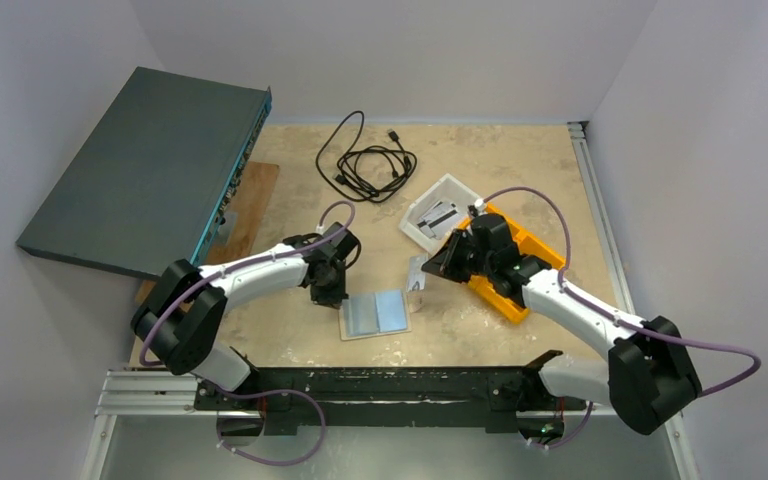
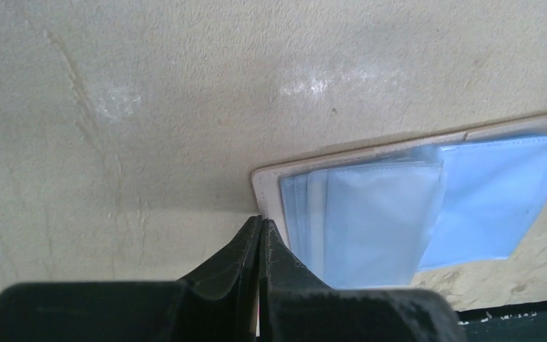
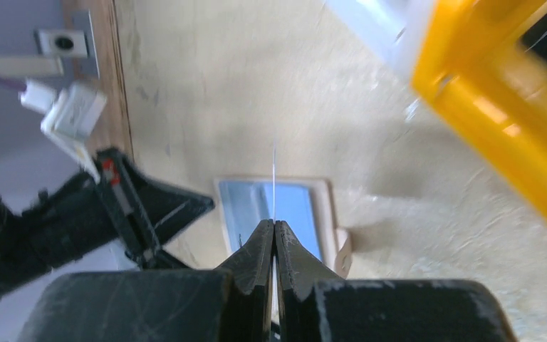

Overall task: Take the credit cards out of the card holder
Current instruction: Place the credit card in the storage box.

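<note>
Cream-rimmed and blue inside, the card holder [image 1: 375, 314] lay open flat on the table [image 1: 520, 165], towards its near edge between the two arms. The left gripper [image 2: 260, 221] hung just beside its left edge, jaws pressed together on nothing. The right gripper [image 3: 274, 225] was pinched on a thin card [image 1: 417, 274] near the holder's right corner. Beyond sat a white tray [image 1: 440, 215] and an orange bin [image 1: 505, 302].
</note>
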`<action>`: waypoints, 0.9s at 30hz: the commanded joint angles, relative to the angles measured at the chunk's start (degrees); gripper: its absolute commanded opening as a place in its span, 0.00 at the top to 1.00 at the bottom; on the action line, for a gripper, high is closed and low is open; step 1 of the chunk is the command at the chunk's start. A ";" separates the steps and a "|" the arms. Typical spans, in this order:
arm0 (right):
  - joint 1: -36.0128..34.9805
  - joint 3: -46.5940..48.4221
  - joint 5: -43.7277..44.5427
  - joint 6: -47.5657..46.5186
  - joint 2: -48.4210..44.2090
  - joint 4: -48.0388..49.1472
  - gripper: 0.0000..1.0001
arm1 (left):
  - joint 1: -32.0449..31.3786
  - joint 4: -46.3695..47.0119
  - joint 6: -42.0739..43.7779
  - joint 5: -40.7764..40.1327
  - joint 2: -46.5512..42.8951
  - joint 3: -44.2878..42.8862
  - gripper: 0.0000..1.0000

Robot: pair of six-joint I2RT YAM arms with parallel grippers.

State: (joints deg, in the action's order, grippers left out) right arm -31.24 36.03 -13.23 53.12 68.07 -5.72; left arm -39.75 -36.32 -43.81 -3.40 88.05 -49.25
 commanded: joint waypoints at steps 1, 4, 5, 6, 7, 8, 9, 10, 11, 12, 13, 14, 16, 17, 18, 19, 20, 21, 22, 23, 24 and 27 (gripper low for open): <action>6.04 5.05 0.03 -3.07 -0.03 -1.40 1.00 | 0.33 -1.87 3.62 0.38 -4.70 -1.87 1.00; 10.96 8.87 -1.17 -4.34 2.24 -0.43 1.00 | 0.37 -2.65 4.28 1.38 -7.84 -3.67 0.92; 12.51 10.10 -1.78 -4.60 3.20 0.56 1.00 | 0.32 -3.11 4.60 1.71 -8.57 -4.51 0.90; 14.41 11.40 -2.25 -4.67 4.53 1.22 1.00 | 0.30 -3.65 4.88 1.99 -9.35 -5.19 0.90; 15.68 12.92 -2.52 -4.74 5.82 1.55 1.00 | 0.36 -4.21 5.13 2.26 -9.88 -5.96 0.89; 16.61 14.43 -2.28 -4.90 7.31 1.44 1.00 | 0.37 -4.72 5.41 2.56 -10.33 -6.58 0.88; 17.26 16.89 -1.62 -5.02 8.73 1.14 1.00 | 0.37 -5.10 5.56 2.87 -10.97 -7.06 0.86; 17.69 18.32 -0.83 -5.23 10.36 0.65 1.00 | 0.36 -5.30 5.58 3.09 -11.57 -7.22 0.86; 18.01 19.64 -0.07 -5.44 11.91 0.24 1.00 | 0.37 -5.44 5.51 3.13 -12.38 -7.18 0.84; 18.10 21.09 0.79 -5.72 13.38 -0.14 1.00 | 0.33 -5.49 5.57 3.13 -13.12 -7.06 0.83; 18.14 22.50 1.77 -5.97 14.85 -0.83 1.00 | 0.37 -5.56 5.58 3.13 -13.96 -6.82 0.83; 18.15 23.59 2.22 -6.21 16.15 -1.02 1.00 | 0.35 -5.56 5.58 3.14 -14.88 -6.63 0.82; 18.16 25.79 2.64 -6.49 19.09 -1.45 1.00 | 0.37 -5.64 5.66 3.14 -16.61 -6.20 0.81; 18.19 26.78 2.68 -6.74 20.36 -1.78 1.00 | 0.39 -5.82 5.79 3.09 -17.25 -6.15 0.81; 18.20 27.62 2.73 -7.02 21.93 -2.22 1.00 | 0.41 -6.01 5.81 3.13 -17.92 -6.09 0.81; 18.17 28.02 2.88 -7.12 22.88 -2.21 1.00 | 0.38 -6.26 5.92 3.13 -18.37 -6.07 0.80; 18.18 28.30 3.01 -7.04 23.68 -1.99 1.00 | 0.37 -6.35 5.96 3.13 -18.70 -5.91 0.80; 18.16 28.66 3.08 -7.12 24.53 -2.05 1.00 | 0.42 -6.40 5.90 3.14 -19.09 -5.72 0.80; 18.15 28.97 3.20 -7.25 25.23 -2.17 1.00 | 0.42 -6.28 5.77 3.14 -19.47 -5.43 0.79; 18.15 29.41 3.36 -7.41 25.72 -2.27 1.00 | 0.38 -6.01 5.65 4.40 -19.80 -5.09 0.78; 18.15 29.65 3.46 -7.50 26.09 -2.25 0.99 | 0.38 -5.81 5.48 4.72 -20.14 -4.78 0.78; 18.19 30.80 3.05 -8.70 27.01 -2.34 0.83 | 0.40 -4.88 5.03 5.59 -20.66 -3.63 0.75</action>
State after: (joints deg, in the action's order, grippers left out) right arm -13.10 62.89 -11.18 46.87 95.29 -7.94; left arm -39.70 -42.28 -39.33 0.23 69.12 -54.28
